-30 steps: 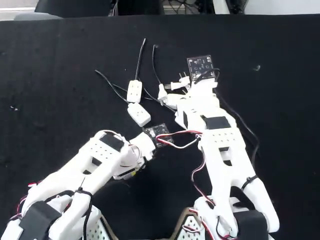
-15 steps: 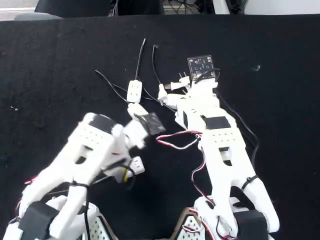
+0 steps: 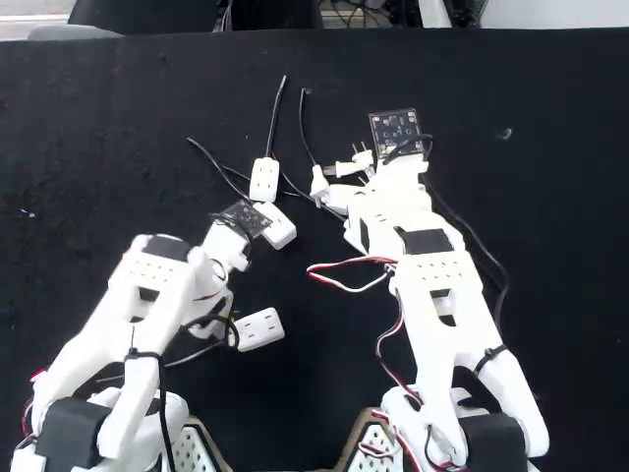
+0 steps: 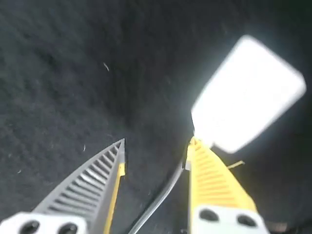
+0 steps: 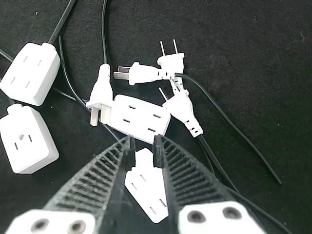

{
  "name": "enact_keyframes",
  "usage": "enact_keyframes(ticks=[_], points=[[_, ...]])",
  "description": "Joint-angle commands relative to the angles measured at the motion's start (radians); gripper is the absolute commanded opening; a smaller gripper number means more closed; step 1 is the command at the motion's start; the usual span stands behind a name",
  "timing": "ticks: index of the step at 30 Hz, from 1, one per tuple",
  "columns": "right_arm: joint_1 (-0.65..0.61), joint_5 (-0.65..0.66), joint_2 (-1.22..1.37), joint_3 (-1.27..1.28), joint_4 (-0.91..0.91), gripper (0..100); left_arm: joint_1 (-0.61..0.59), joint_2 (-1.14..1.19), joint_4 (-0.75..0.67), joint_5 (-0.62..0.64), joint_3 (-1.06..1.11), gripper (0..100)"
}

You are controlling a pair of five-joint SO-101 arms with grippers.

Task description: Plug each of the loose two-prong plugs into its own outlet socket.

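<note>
Several white two-prong plugs lie in a cluster: one plug (image 5: pixel 102 92), a second plug (image 5: pixel 141 73), a third plug (image 5: pixel 170 61) and more beside them, seen from above as the plug cluster (image 3: pixel 334 169). White outlet sockets lie around them: a socket (image 5: pixel 139 117), a socket (image 5: pixel 29 73), a socket (image 5: pixel 27 139) and a socket (image 5: pixel 146 187). My right gripper (image 5: pixel 142 142) hovers over the cluster, its jaws open by a narrow gap and holding nothing. My left gripper (image 4: pixel 156 151) is open and empty next to a white socket (image 4: pixel 248 92), the socket (image 3: pixel 277 226) of the high view.
Another white socket (image 3: pixel 257 329) lies close to the left arm, its thin black cable (image 4: pixel 161 200) running between my left fingers. Black cords (image 3: pixel 275 113) trail toward the far side of the black table (image 3: pixel 550 197). The right arm's red and white wires (image 3: pixel 349 270) hang mid-table.
The left arm swung left, bringing its gripper to the socket left of the plugs and uncovering the socket near its elbow. The right arm stayed still.
</note>
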Motion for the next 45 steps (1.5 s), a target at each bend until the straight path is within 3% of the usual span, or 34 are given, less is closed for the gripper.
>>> enact_keyframes(ticks=[1,5,9,13,19,23,29,34,39,45], points=[[0.018,-0.006,-0.042,-0.019,-0.02,7.4,0.068,-0.014,-0.118,0.129,0.036,20],[0.018,-0.005,-0.042,-0.019,-0.02,7.4,0.153,-0.014,-0.203,0.232,0.039,20],[0.02,-0.005,-0.044,-0.019,-0.02,7.4,0.191,-0.014,-0.236,0.253,0.042,20],[0.02,-0.005,-0.05,-0.019,-0.018,7.4,0.094,-0.015,-0.206,0.252,0.021,20],[0.038,-0.005,-0.051,-0.039,0.002,7.4,-0.051,-0.015,0.023,0.222,-0.15,20],[0.052,-0.005,-0.05,-0.058,0.029,7.4,0.03,-0.015,0.038,0.218,-0.073,20],[0.051,-0.005,-0.05,-0.058,0.025,7.4,0.266,-0.058,0.114,0.226,-0.005,20],[0.127,-0.006,-0.051,-0.093,0.044,7.4,0.323,-0.186,0.026,0.227,0.044,20],[0.259,-0.003,-0.051,-0.251,0.213,7.4,0.329,-0.255,-0.095,0.229,0.134,21],[0.485,0.02,-0.051,-0.535,0.663,7.4,0.332,-0.259,-0.157,0.282,0.14,21]])
